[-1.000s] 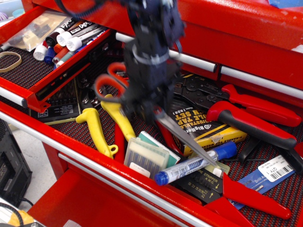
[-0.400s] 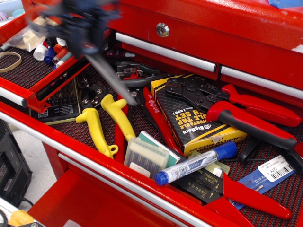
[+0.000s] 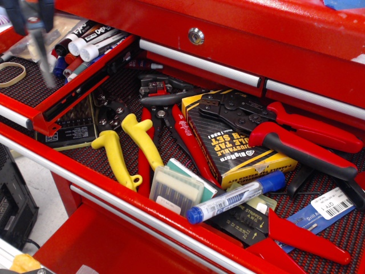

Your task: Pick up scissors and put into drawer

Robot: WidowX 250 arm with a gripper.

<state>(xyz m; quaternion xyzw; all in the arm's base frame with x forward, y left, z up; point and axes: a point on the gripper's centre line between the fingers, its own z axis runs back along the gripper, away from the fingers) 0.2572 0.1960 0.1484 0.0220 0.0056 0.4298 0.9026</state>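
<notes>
My gripper [image 3: 31, 14] is at the top left edge, blurred and mostly cut off by the frame. It is shut on the scissors, whose long silver blade [image 3: 41, 54] hangs down as a blurred grey streak; the red handles are hidden. The blade is over the shallow red drawer [image 3: 63, 97], above its dark grid liner. I cannot tell whether the tip touches the liner.
The shallow drawer holds several markers [image 3: 91, 43] and a rubber band [image 3: 11, 73]. The deeper drawer below holds a yellow-handled tool [image 3: 128, 148], red-handled pliers [image 3: 308, 142], a black and yellow box [image 3: 239, 148] and a blue-capped marker [image 3: 234, 197].
My gripper lifted the scissors out of the deeper drawer and carried them up and left, to over the shallow drawer. Black-and-red pliers underneath are now uncovered.
</notes>
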